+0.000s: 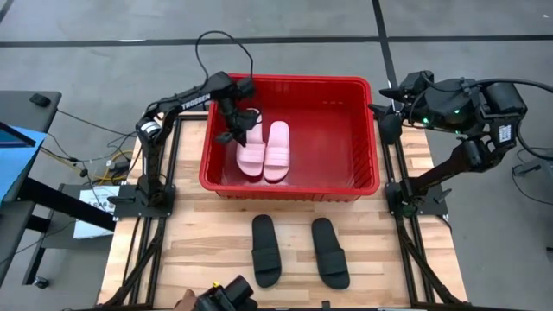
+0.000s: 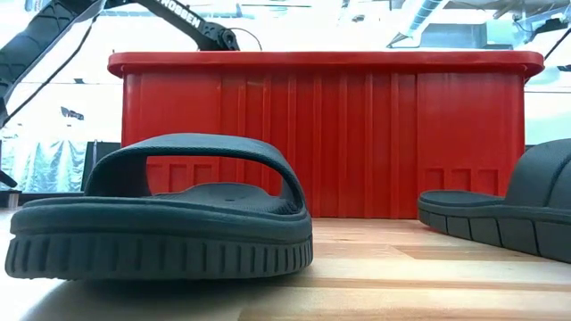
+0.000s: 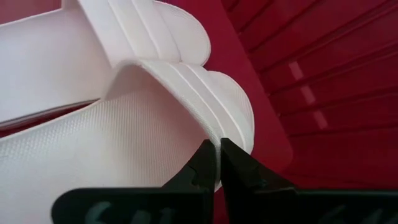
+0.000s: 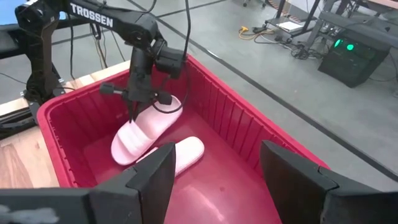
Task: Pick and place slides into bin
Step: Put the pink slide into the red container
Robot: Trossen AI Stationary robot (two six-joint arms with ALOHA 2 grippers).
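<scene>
Bin point(image 1: 290, 85) holds two pink slides point(image 1: 264, 151), left gripper point(image 1: 234, 136) above.

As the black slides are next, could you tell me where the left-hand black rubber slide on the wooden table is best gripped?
Probably across the arched strap of the left-hand black slide, coming straight down: it lies flat, sole down, and the low view shows the strap standing clear of the footbed, leaving room for one finger beneath.

Even overhead light is falling on my surface point(image 1: 363, 250), casting only soft shadows under the black slides point(image 1: 266, 250). At table height, bright windows are washing out the room behind the bin point(image 2: 321, 134). My left fingers point(image 3: 214, 165) are showing blurred, too close for focus.
</scene>
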